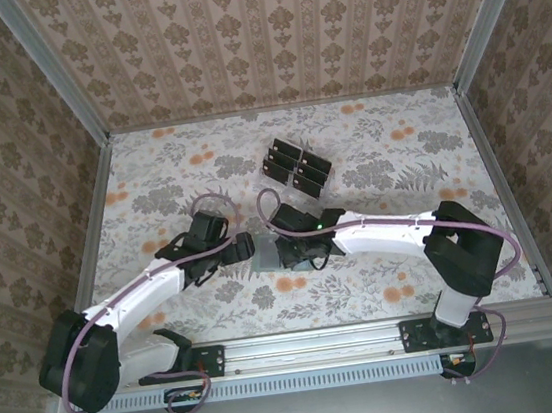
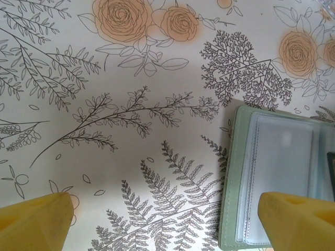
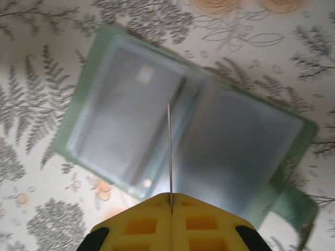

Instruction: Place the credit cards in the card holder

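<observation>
The card holder (image 3: 131, 115) lies open on the flowered table, a grey-green wallet with clear plastic sleeves; it also shows at the right of the left wrist view (image 2: 277, 157) and between the two arms from above (image 1: 265, 258). My right gripper (image 3: 171, 197) is shut on a credit card (image 3: 169, 151), seen edge-on as a thin line standing over the holder's middle fold. My left gripper (image 2: 165, 209) is open, its right finger (image 2: 293, 219) over the holder's near edge and its left finger over bare table. From above, both grippers (image 1: 243, 248) (image 1: 287, 253) meet at the holder.
A clear slotted rack (image 1: 294, 167) with several dark cards stands behind the grippers, toward the back of the table. Patterned walls close in the table on three sides. The arms' base rail (image 1: 313, 343) runs along the near edge.
</observation>
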